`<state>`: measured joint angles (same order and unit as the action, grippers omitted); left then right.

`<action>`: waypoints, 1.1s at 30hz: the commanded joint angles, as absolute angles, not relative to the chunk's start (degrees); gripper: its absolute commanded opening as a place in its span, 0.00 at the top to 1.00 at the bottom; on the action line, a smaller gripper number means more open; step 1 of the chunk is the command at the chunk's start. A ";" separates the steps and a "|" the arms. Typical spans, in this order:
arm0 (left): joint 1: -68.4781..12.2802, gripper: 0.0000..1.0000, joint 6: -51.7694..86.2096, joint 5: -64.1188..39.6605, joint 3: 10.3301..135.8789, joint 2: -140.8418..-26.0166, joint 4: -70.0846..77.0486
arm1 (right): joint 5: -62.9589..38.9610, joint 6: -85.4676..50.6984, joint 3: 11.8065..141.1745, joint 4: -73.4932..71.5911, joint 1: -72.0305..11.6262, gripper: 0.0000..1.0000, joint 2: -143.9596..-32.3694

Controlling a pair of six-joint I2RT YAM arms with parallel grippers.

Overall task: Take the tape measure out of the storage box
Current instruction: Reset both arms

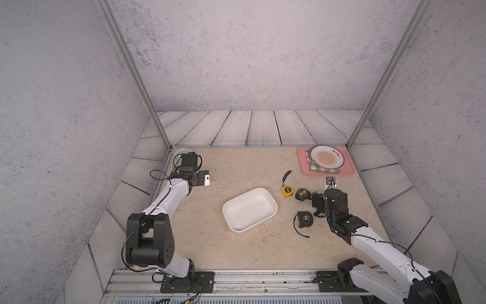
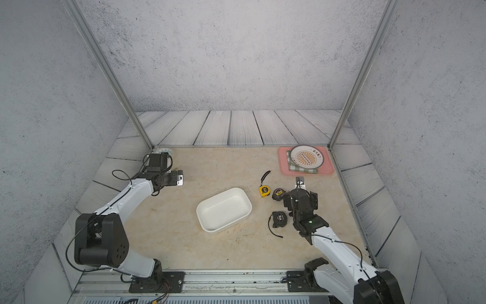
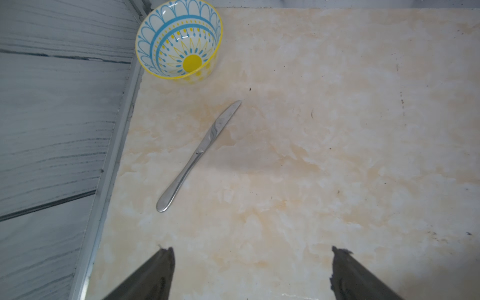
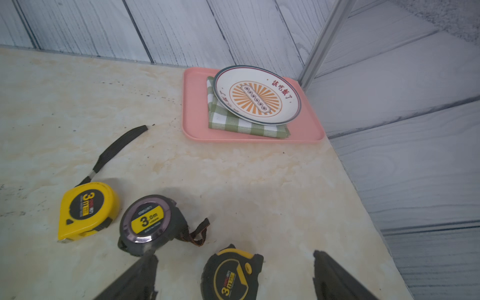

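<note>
Metal rail [image 1: 263,276] with both arm bases bolted to it edges the near side of a beige, marble-patterned tabletop [image 1: 236,168], stained in spots. Grey speckled walls [image 1: 249,52] close the cell, with pale plank-print panels [image 1: 263,126] along their foot and two aluminium posts [image 1: 131,71] at the far corners. Mid-tabletop sits the storage box [image 1: 249,210], shallow, white, round-cornered, plain inside. To its right, outside it, the tabletop carries a yellow tape measure [image 4: 88,210] with a black strap, a round dark tape measure [image 4: 150,223] just beside it, a black tape measure [image 1: 305,219] nearer the rail, and a black-and-yellow tape measure [image 4: 231,275] below the wide-spread fingers [image 4: 137,280] of the right end effector [image 4: 234,255]. The left end effector [image 3: 252,248], also spread wide, hangs over tabletop near a knife [image 3: 197,155] and patterned bowl [image 3: 179,39].
</note>
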<state>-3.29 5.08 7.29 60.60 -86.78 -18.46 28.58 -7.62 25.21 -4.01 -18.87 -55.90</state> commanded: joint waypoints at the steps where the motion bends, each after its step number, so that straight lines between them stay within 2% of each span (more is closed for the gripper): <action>1: -2.17 0.02 -0.08 10.75 54.94 -85.85 -6.74 | 24.58 -5.78 23.73 -14.66 -14.58 0.05 -60.20; 8: 1.38 0.02 -2.44 8.82 48.48 -87.14 5.72 | 12.72 -1.51 27.00 -23.57 -8.25 0.07 -75.42; 11: 5.28 0.07 -0.19 3.65 48.21 -86.08 6.67 | 10.33 -0.41 30.16 -27.84 -6.62 0.07 -81.25; 14: 9.08 0.07 2.72 -0.94 45.62 -84.98 12.79 | 9.52 -0.12 31.80 -32.57 -4.97 0.07 -87.32; 17: 10.30 0.08 3.84 -5.00 45.31 -86.57 17.04 | 5.03 -4.25 29.83 -34.04 -0.40 0.07 -86.67; 21: 9.96 0.10 5.07 -9.85 45.96 -86.61 14.89 | 4.07 -3.78 27.62 -38.40 -0.23 0.06 -87.69; 25: 9.19 0.09 4.83 -9.16 40.86 -81.77 15.21 | 3.61 -3.52 27.37 -39.52 -0.19 0.07 -88.23; 30: 8.60 0.08 5.67 -9.35 30.05 -80.36 29.59 | 3.61 -3.49 27.22 -39.62 -0.21 0.06 -87.99; 33: 7.07 0.07 4.92 -8.60 25.87 -82.22 39.05 | 3.52 -3.43 27.04 -39.77 -0.23 0.01 -87.89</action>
<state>8.51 5.06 -8.40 28.38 -80.90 28.03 4.49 -3.03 27.51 -38.37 -0.08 -87.33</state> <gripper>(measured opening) 0.924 0.978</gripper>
